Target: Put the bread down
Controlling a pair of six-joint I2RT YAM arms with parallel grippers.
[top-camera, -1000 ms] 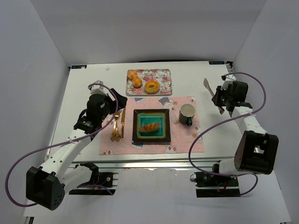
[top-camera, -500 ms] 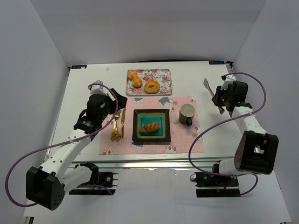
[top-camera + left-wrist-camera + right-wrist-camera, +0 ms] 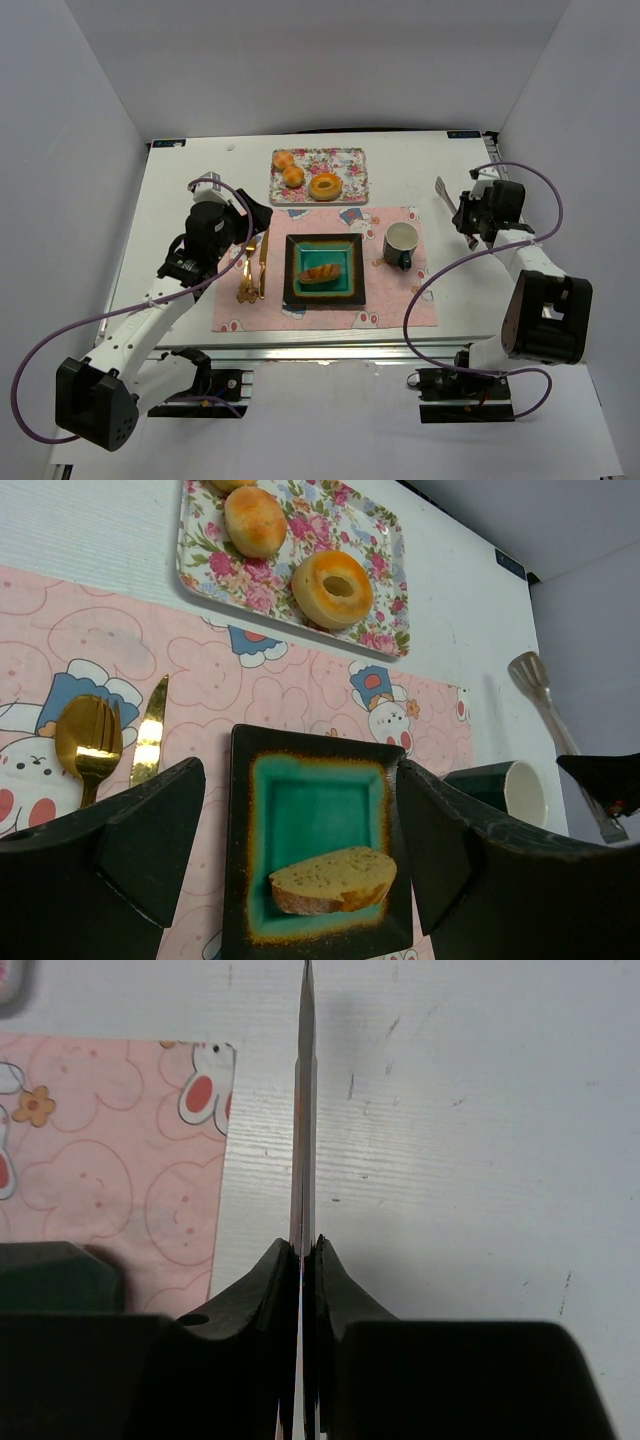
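1. Bread [image 3: 335,880] is sitting on the plate [image 3: 238,830], so the placing is looking pretty much done to me. Maybe just backing off left.
2. My left gripper [image 3: 300,825] is hanging spread wide and empty, facing the plate.
3. My right gripper [image 3: 302,1252] is pinching a thin metal utensil [image 3: 303,1110] over the worktop [image 3: 450,1160].
4. Roll's looking crusty, oval and golden-brown. The plate's showing glossy teal, square with a dark rim, on a pink cartoon mat [image 3: 300,695].

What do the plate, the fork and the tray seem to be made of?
Plate: probably glazed ceramic, glossy turquoise centre, dark rim. Fork: polished gold-coloured metal, bright reflections. Tray: smooth, flower print; plastic or coated metal, unclear.
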